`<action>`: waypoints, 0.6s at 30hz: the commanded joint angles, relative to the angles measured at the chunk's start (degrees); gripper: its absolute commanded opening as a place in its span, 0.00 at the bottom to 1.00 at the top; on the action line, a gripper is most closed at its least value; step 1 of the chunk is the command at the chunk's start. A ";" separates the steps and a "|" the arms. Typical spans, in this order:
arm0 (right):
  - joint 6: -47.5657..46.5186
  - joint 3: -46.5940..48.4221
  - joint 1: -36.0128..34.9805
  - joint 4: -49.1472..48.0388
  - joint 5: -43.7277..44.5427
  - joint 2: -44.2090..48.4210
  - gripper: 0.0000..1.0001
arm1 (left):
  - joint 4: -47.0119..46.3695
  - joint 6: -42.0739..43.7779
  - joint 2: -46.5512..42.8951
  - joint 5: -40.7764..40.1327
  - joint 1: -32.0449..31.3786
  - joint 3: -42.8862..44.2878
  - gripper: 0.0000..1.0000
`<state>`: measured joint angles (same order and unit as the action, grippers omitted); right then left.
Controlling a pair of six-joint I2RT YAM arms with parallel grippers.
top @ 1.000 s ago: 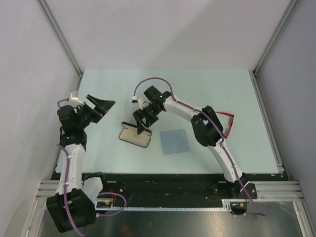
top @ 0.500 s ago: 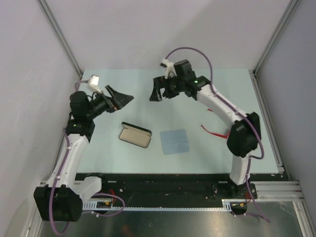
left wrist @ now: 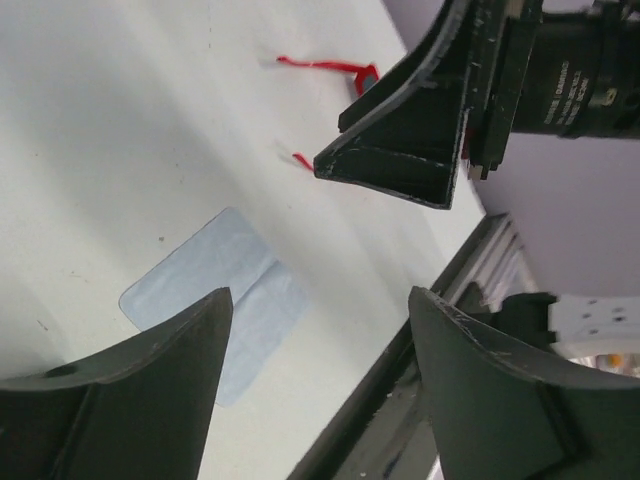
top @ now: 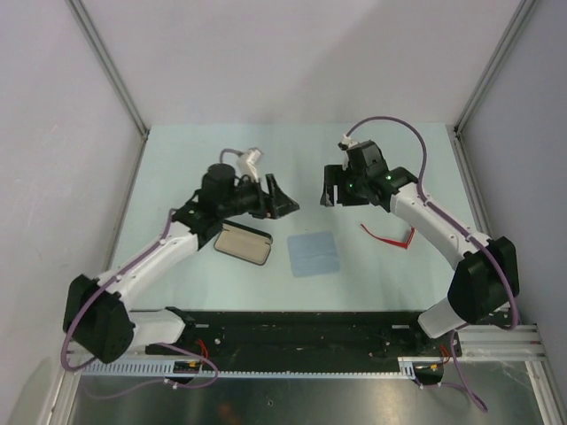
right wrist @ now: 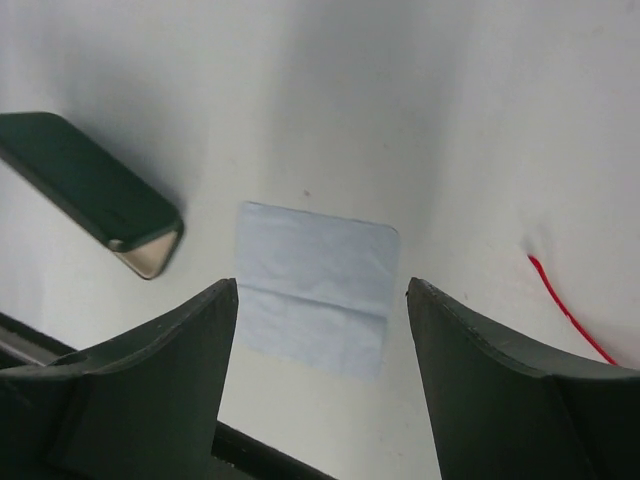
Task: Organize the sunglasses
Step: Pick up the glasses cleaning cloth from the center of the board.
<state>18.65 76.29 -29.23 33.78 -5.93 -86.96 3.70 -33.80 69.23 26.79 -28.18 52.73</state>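
Observation:
The red sunglasses (top: 390, 235) lie on the table right of centre, with nothing holding them. The left wrist view shows part of their frame (left wrist: 322, 65), and the right wrist view shows one temple arm (right wrist: 568, 314). My left gripper (top: 282, 202) is open and empty, above the table just right of the black case (top: 242, 243). In its own view (left wrist: 320, 380) it hangs over the grey-blue cloth (left wrist: 215, 300). My right gripper (top: 330, 189) is open and empty, in the air left of the sunglasses. In its own view (right wrist: 320, 370) it looks down on the cloth (right wrist: 315, 290).
The black case lies open, showing a tan lining, left of the cloth (top: 313, 254), and it also shows in the right wrist view (right wrist: 95, 188). The right gripper's fingers (left wrist: 410, 150) fill the upper part of the left wrist view. The table's front rail (top: 310, 319) runs along the near edge.
My left arm swung from the left side in towards the centre, over the case. My right arm moved right and up. Both stay open and empty.

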 commanded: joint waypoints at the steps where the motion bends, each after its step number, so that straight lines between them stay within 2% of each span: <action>1: 1.82 -2.20 -0.03 1.55 5.49 -1.28 0.71 | 2.62 4.27 6.77 -9.98 -7.04 4.92 0.72; 6: 5.15 -4.83 0.05 -0.38 5.93 -4.00 0.62 | 8.23 2.08 15.04 -19.92 -11.45 8.17 0.58; 10: 6.83 -6.42 -0.03 -1.88 5.93 -7.51 0.56 | 12.81 -0.47 20.76 -26.68 -13.91 10.55 0.56; 13: 7.62 -6.77 0.05 -2.23 5.93 -9.89 0.59 | 15.71 -0.91 24.71 -31.34 -15.23 12.39 0.53; 18: 8.41 -7.38 0.05 -3.89 5.93 -12.44 0.59 | 16.77 -0.39 29.81 -33.03 -15.50 14.06 0.52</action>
<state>25.39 69.14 -29.19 32.84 -0.91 -98.02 18.41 -33.23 96.86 -1.30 -43.31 63.37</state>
